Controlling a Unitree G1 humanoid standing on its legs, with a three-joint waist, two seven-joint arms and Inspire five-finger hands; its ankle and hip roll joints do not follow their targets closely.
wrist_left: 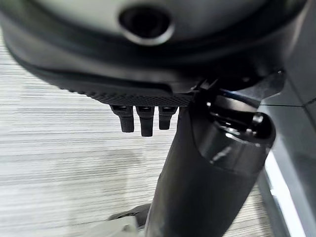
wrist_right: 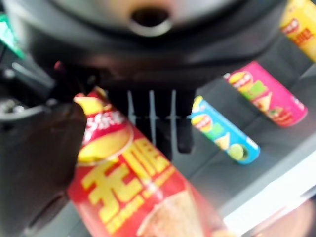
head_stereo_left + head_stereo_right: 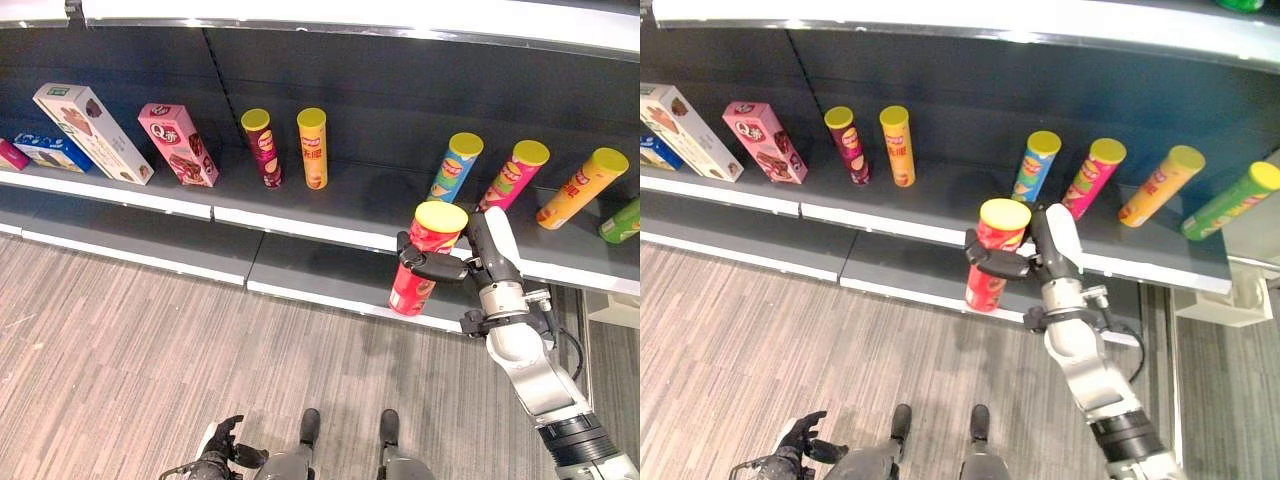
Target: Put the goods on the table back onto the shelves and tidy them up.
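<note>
My right hand (image 3: 458, 264) is shut on a red chip can (image 3: 424, 262) with a yellow lid, thumb and fingers wrapped round its upper half. The can is nearly upright and hangs in front of the dark shelf's white front edge (image 3: 300, 228), just below and left of the blue can (image 3: 455, 167). In the right wrist view the red can (image 2: 133, 187) lies against the palm, with the blue can (image 2: 224, 131) and a pink can (image 2: 266, 96) behind it. My left hand (image 3: 215, 455) hangs low over the floor with its fingers (image 1: 140, 121) relaxed and nothing in it.
On the shelf stand a maroon can (image 3: 262, 147), a yellow can (image 3: 313, 147), the pink can (image 3: 514, 175), an orange can (image 3: 582, 187) and a green can (image 3: 622, 220). Boxes (image 3: 92, 132) and a pink box (image 3: 178, 144) lean at left. A gap lies between the yellow and blue cans.
</note>
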